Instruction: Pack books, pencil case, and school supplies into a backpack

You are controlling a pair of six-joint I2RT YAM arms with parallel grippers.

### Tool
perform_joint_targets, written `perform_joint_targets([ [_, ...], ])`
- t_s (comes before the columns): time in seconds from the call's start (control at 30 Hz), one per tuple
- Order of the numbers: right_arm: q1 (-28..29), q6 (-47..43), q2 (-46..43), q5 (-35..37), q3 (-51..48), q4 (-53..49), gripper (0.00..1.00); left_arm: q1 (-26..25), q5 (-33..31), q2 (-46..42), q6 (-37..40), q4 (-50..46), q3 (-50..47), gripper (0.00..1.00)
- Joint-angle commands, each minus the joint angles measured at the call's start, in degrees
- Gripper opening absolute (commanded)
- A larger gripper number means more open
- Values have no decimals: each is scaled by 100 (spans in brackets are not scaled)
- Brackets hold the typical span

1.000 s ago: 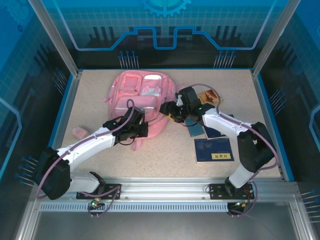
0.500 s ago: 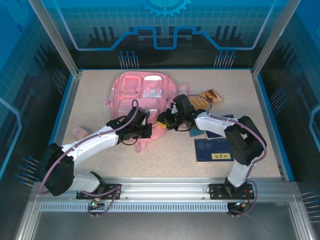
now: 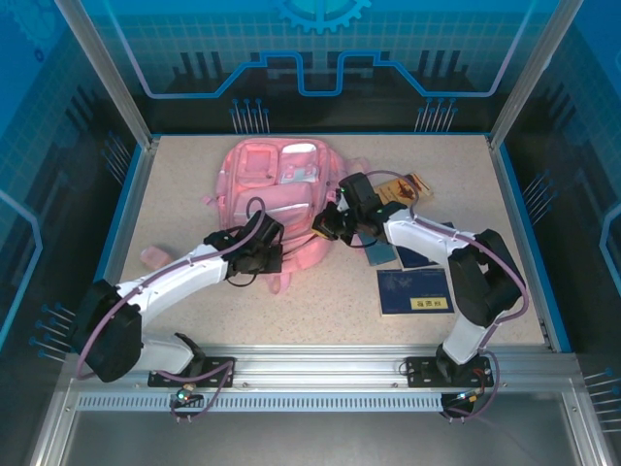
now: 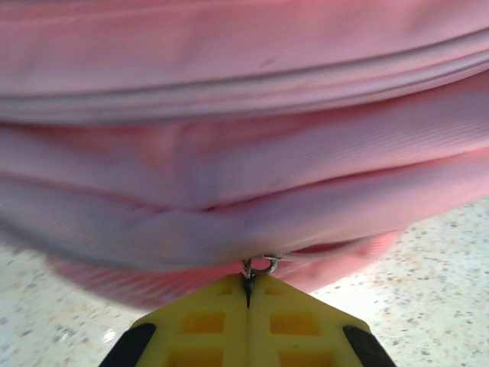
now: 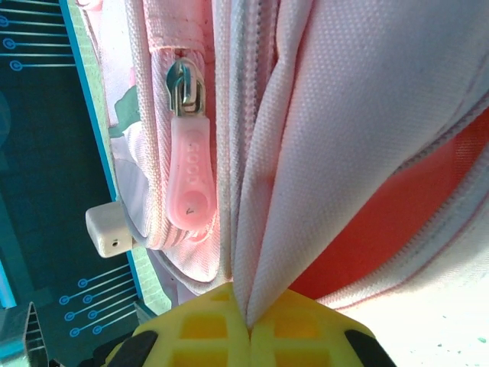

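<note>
Here, the pink backpack (image 3: pixel 277 189) lies flat in the middle of the speckled table (image 3: pixel 175 204), and both arms reach in to it from either side. The left gripper (image 3: pixel 275 258) sits at the bag's near edge; in its wrist view the yellow fingers (image 4: pixel 206 321) are pressed fully together, pinching a small metal ring (image 4: pixel 261 266) on the lower hem of the fabric. The right gripper (image 3: pixel 326 224) meets the bag's right side, and its wrist view shows the jaws closed tight on a fold of pink cloth, just beside a pink zipper pull (image 5: pixel 187 183). The books (image 3: pixel 414 291) lie on the table right of the bag, partly under the right arm, the tan-orange book (image 3: pixel 406 184) farthest back.
</note>
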Motion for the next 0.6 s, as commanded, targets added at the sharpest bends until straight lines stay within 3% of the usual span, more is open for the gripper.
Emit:
perform_joint_targets([
  [0.0, -144, -234, -211, 431, 221, -272, 0, 193, -477, -279, -136, -692, -124, 0],
  [0.27, -600, -759, -405, 813, 150, -689, 0, 1227, -551, -258, -218, -804, -204, 0],
  [0.4, -960, -1148, -282, 269, 144, -603, 1, 1299, 105, -187, 281, -98, -80, 0],
  [0.5, -1017, -1344, -221, -93, 267, -739, 24, 1113, 896, -194, 585, 578, -69, 0],
  [0.57, -959, -1318, -410, -41, 177, -815, 52, 749, 1067, -178, 829, 763, 42, 0],
])
